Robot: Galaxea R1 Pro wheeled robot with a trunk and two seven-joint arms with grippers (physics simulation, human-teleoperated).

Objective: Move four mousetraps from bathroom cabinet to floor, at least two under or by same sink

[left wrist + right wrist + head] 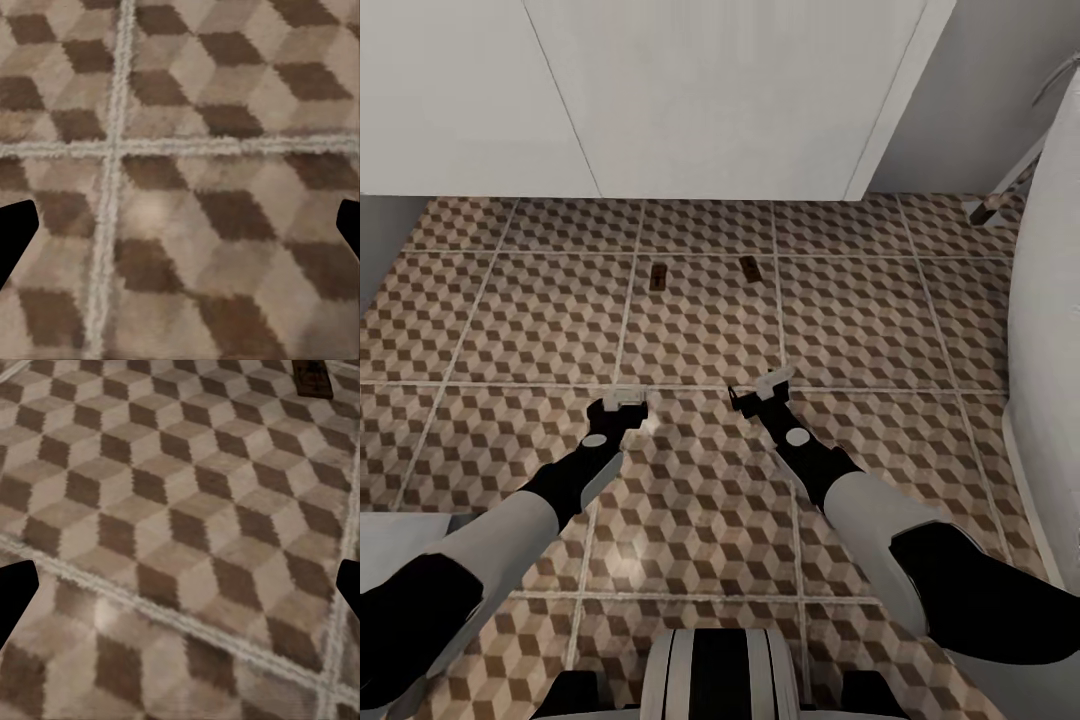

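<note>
Two mousetraps [657, 278] [750, 268] lie flat on the cube-patterned bathroom floor [540, 320], side by side just in front of the white boxy vanity [710, 100] of the sink. One mousetrap [312, 379] also appears far ahead in the right wrist view. My left gripper [624, 398] hangs open and empty above the tiles, short of the left trap. My right gripper [756, 388] is open and empty too, short of the right trap. Both wrist views show dark fingertips [15, 232] [15, 596] spread wide over bare tile. The cabinet is in view.
The white bathtub's curved side [1050, 300] runs along the right. A slim white leg [1000, 195] stands by the tub near the vanity's corner. A grey wall [380, 240] borders the left. Open tile lies between my grippers and the traps.
</note>
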